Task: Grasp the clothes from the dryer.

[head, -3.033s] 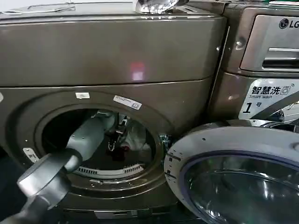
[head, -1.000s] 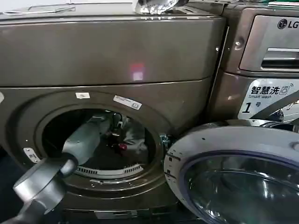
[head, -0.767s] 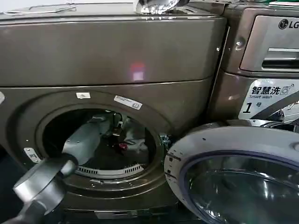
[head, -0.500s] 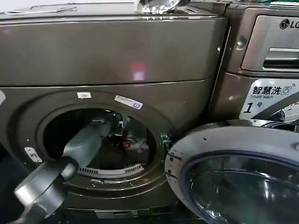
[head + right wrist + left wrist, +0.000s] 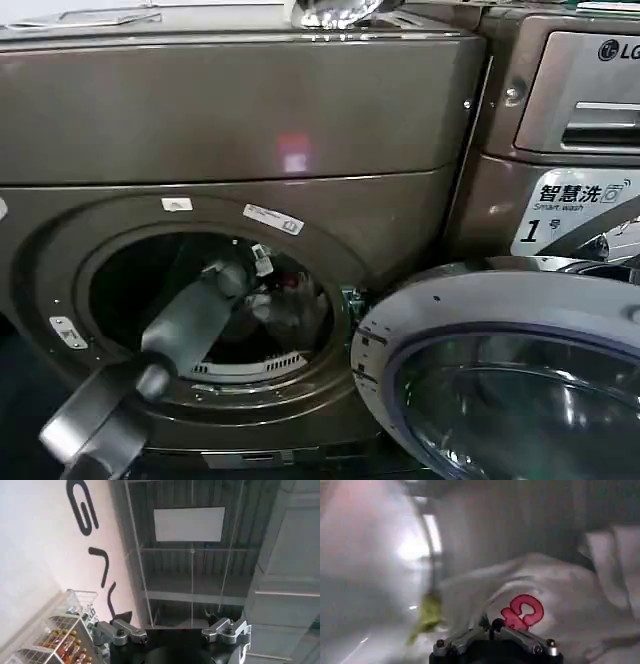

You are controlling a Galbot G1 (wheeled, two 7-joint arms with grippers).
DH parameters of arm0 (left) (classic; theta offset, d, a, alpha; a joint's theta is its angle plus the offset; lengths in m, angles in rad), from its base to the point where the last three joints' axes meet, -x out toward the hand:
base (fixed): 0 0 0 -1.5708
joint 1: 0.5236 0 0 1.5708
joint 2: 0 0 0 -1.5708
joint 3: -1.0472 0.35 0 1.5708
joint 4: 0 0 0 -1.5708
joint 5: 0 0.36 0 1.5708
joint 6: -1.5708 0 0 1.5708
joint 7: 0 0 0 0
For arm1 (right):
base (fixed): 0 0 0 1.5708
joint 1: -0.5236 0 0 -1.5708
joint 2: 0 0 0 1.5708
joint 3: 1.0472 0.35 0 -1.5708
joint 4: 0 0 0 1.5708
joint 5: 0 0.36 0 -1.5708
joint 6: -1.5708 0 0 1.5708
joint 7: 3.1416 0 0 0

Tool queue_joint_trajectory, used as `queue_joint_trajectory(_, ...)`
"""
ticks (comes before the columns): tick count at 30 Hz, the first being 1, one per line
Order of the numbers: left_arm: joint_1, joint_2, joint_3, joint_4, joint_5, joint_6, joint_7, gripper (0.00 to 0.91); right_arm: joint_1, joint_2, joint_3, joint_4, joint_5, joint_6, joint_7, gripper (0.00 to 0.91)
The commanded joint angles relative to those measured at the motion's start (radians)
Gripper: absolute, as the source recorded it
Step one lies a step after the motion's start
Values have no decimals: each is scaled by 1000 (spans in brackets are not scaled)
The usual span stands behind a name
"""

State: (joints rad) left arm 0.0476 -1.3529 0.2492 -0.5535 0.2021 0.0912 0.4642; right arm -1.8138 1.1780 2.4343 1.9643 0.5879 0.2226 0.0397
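The dryer [image 5: 250, 110] stands with its round port open, and my left arm reaches into the drum. Inside, my left gripper [image 5: 270, 285] is shut on the clothes [image 5: 297, 310]. In the left wrist view the gripper [image 5: 492, 626] pinches a raised fold of white fabric [image 5: 560, 595] bearing a red print [image 5: 522, 612]. A small green bit [image 5: 427, 616] lies beside it against the drum wall. My right gripper [image 5: 167, 622] is held away from the dryer, pointing up at the ceiling, open with nothing between its fingers.
The dryer's round glass door [image 5: 500, 370] hangs open at the right, close to the port. An LG-branded machine [image 5: 580, 90] stands at the far right. A shelf of bottles [image 5: 65, 640] shows in the right wrist view.
My left gripper has risen and shifted slightly right inside the drum, and the white fabric has come up with it. The forearm sits lower in the port.
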Motion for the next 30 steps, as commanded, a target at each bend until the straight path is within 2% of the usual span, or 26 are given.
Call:
queue_joint_trajectory(1,90,-20,-209,-183,-479,180,-510,0,6,0,-6,-3,-9,5,2,907)
queue_joint_trajectory(7,140,-31,-258,-277,-641,140,-706,0,14,-9,-11,-6,-19,6,7,907)
queue_joint_trajectory(13,170,-41,-302,-341,-748,77,-753,0,15,-3,-12,-13,-33,8,12,907)
queue_joint_trajectory(18,182,-42,-316,-382,-845,69,-782,0,19,2,-16,-12,-36,8,14,907)
queue_joint_trajectory(30,181,-43,-311,-389,-837,44,-779,0,27,7,-25,-10,-40,10,14,907)
